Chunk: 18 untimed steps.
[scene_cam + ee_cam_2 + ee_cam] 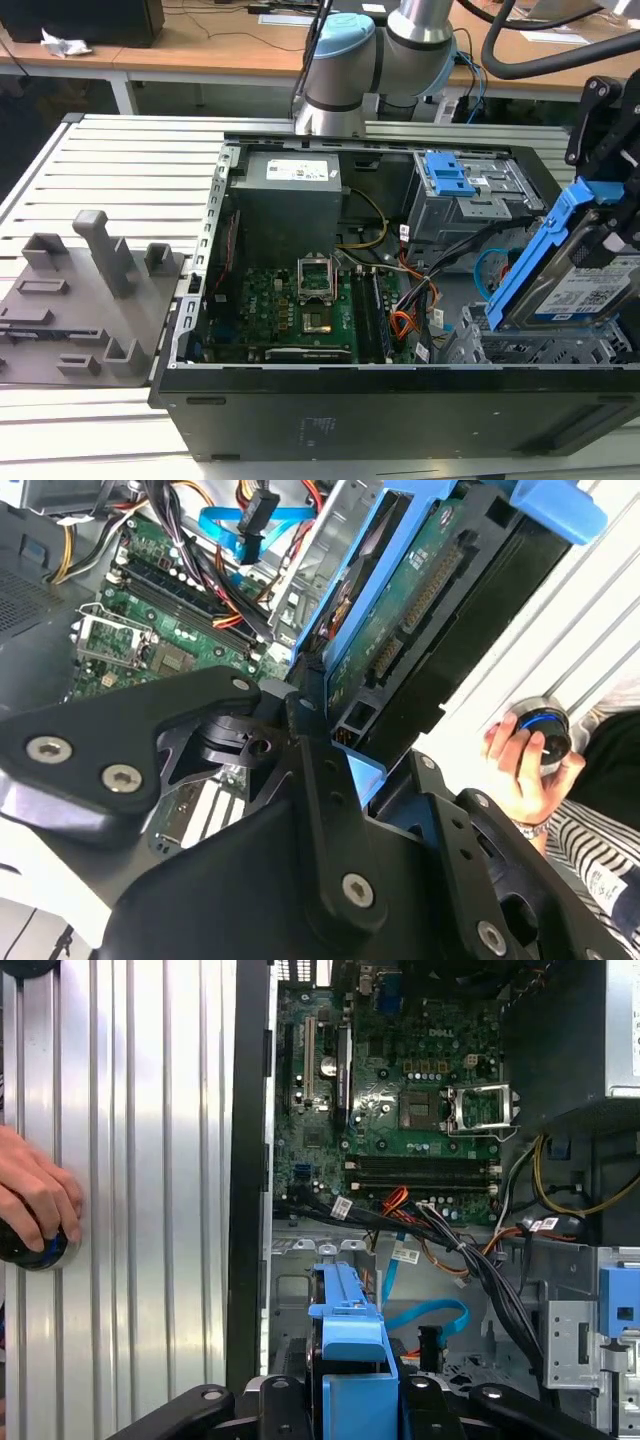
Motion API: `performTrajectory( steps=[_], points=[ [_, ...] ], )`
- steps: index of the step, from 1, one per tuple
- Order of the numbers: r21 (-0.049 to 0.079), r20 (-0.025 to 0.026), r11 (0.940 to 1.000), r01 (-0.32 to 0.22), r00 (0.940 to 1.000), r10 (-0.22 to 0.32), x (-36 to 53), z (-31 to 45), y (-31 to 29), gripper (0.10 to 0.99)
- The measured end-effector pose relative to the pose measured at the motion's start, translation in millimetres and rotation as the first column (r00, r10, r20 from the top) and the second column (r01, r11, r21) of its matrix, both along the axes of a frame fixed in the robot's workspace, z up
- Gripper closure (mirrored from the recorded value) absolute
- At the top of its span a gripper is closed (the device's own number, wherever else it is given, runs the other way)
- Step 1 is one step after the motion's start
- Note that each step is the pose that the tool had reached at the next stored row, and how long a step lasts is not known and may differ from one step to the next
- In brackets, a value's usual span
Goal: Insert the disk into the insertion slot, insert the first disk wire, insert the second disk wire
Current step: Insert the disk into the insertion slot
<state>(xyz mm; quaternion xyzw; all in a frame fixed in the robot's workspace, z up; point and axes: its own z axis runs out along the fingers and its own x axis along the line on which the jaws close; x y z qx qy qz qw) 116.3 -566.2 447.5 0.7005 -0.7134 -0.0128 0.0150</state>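
While the grey fixture (90, 290) sits off on the exterior view's left, I've got the motherboard (290, 310), then the first disk wire (402, 325) and a light blue cable (487, 272) crowding the insertion slot (540, 350); gripper (612, 190) is clamped on the disk (585, 285), tilted, seemingly just above it.

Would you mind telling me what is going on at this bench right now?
The robot arm's gripper is shut on the disk in its blue frame, holding it tilted above the drive cage at the exterior view's right end of the open computer case. The disk is not yet in the cage. A person's hand rests on a round knob beside the case.
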Motion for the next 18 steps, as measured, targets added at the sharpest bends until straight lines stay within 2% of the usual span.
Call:
performTrajectory(
  steps=[3, 6, 11, 14, 18],
  points=[
    [0.0, 0.0, 1.0, 0.0, 1.0, 0.0, -0.1, -2.3, 5.3, 0.722],
    [0.0, 0.0, 1.0, 0.0, 1.0, 0.0, -0.4, -5.0, 7.7, 0.722],
    [0.0, 0.0001, 1.0, 0.0, 1.0, 0.0, -2.7, -13.3, 8.2, 0.722],
    [0.0, -0.0001, 1.0, 0.006, 1.0, -0.006, -2.8, -15.7, 8.6, 0.722],
    [0.0, 0.0, 1.0, 0.007, 1.0, -0.007, -2.8, -23.6, 8.6, 0.722]
  ],
)
